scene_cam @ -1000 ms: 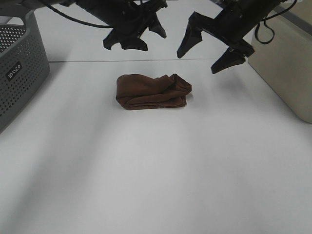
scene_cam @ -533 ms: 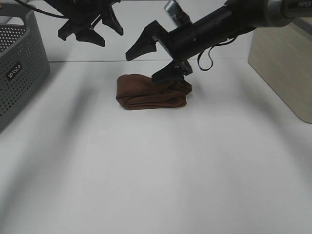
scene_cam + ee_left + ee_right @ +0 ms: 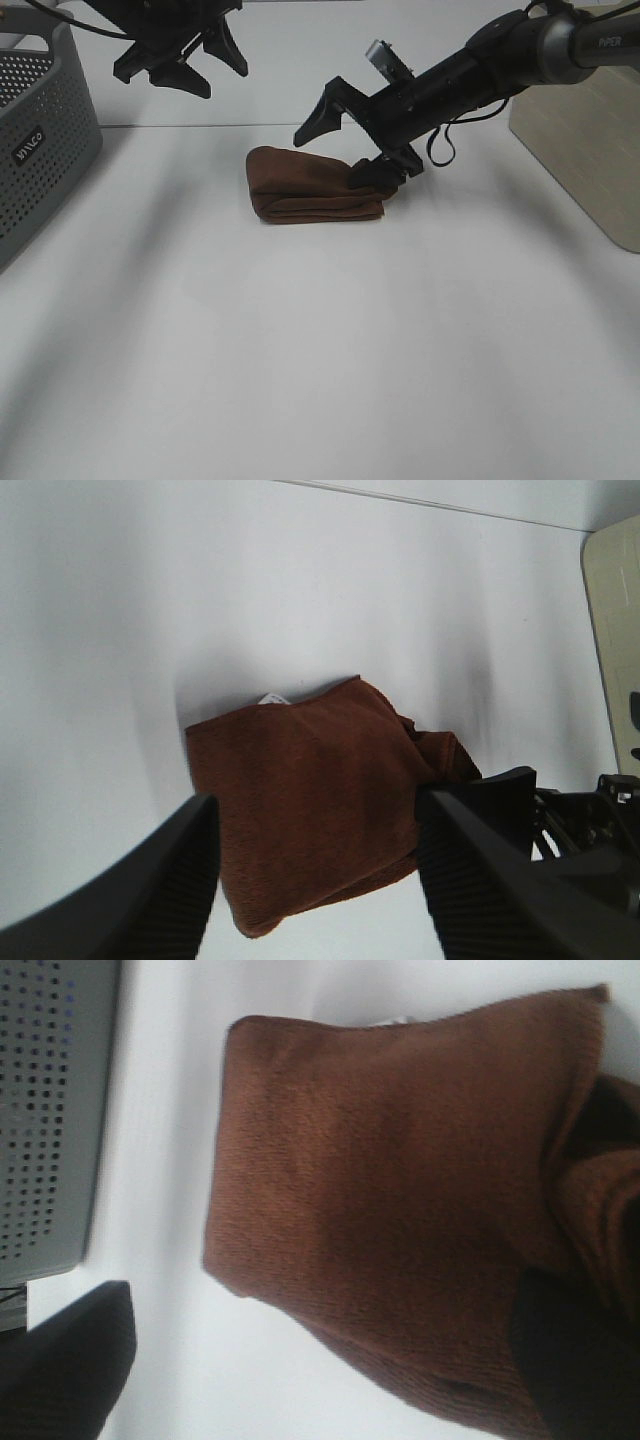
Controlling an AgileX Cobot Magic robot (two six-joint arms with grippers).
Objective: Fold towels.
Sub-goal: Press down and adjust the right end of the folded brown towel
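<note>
A brown towel [image 3: 305,185] lies folded in a thick bundle on the white table [image 3: 320,340]. My right gripper [image 3: 330,160] is open at the towel's right end. Its lower finger [image 3: 375,175] presses against the bunched right end and its upper finger [image 3: 320,110] is above the towel. The right wrist view shows the towel [image 3: 400,1190] filling the space between the jaws. My left gripper [image 3: 180,72] is open and empty, raised above the table at the back left. The towel [image 3: 310,800] also shows in the left wrist view, far below the fingers [image 3: 150,900].
A grey perforated basket [image 3: 40,130] stands at the left edge of the table; it also shows in the right wrist view [image 3: 50,1110]. A beige box [image 3: 590,130] stands at the right. Bare white table lies in front of the towel.
My right gripper swung in from the upper right and down to the towel's right end. The towel's right end is now pushed down and the bundle shifted slightly right. My left arm moved away to the left.
</note>
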